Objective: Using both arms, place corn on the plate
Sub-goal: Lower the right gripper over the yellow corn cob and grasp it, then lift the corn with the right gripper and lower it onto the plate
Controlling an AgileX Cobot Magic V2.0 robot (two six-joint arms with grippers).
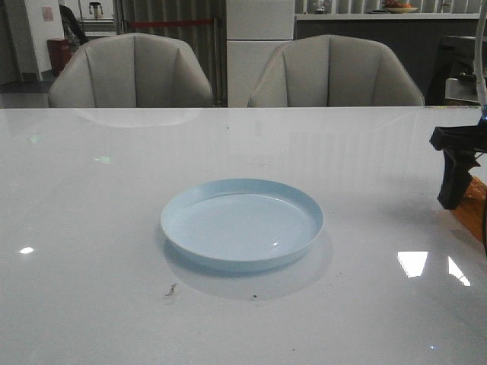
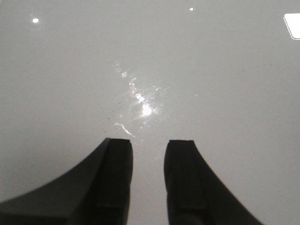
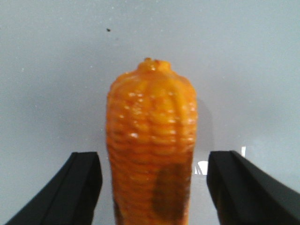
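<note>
The pale-blue plate (image 1: 242, 224) sits empty in the middle of the white table. The orange corn (image 3: 151, 140) lies on the table between my right gripper's (image 3: 152, 187) open fingers, with a gap on each side; nothing grips it. In the front view only an orange sliver of the corn (image 1: 470, 205) shows at the right edge, beside the right gripper (image 1: 455, 182). My left gripper (image 2: 148, 180) is open and empty over bare table; it is out of the front view.
Two grey chairs (image 1: 133, 72) stand behind the table's far edge. Small dark specks (image 1: 171, 290) lie on the table in front of the plate.
</note>
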